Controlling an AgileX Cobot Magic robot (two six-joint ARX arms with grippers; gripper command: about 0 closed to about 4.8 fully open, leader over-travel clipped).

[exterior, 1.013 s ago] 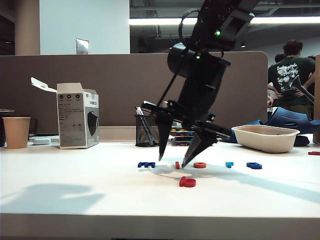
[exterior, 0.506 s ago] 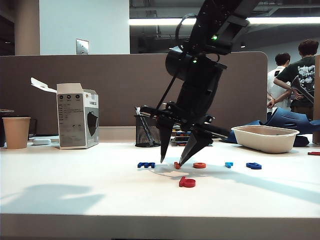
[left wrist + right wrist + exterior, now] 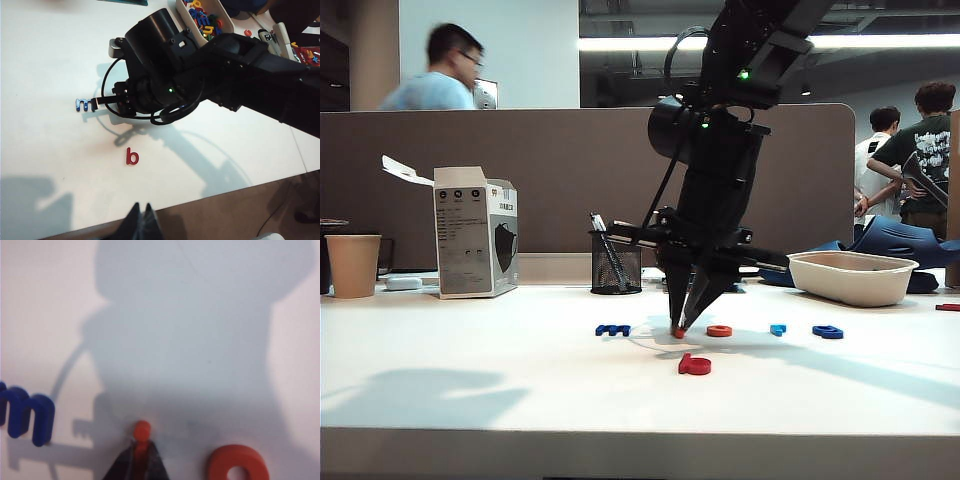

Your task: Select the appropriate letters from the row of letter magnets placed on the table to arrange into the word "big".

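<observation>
In the row of letter magnets on the white table, my right gripper points down and is shut on the thin orange-red bar letter, whose tip sticks out past the gripper. The dark blue "m" lies to its left, the orange ring to its right. Further right lie a light blue letter and a dark blue looped letter. The red "b" lies alone in front of the row. My left gripper is shut and empty high over the table's front edge.
A white carton, a paper cup and a mesh pen cup stand along the back. At the back right is a beige tray, which holds several spare letters. People move behind the partition.
My right gripper's jaws have closed from half open onto the orange-red bar letter, with the tips sinking to the table. A person has appeared behind the partition at the left.
</observation>
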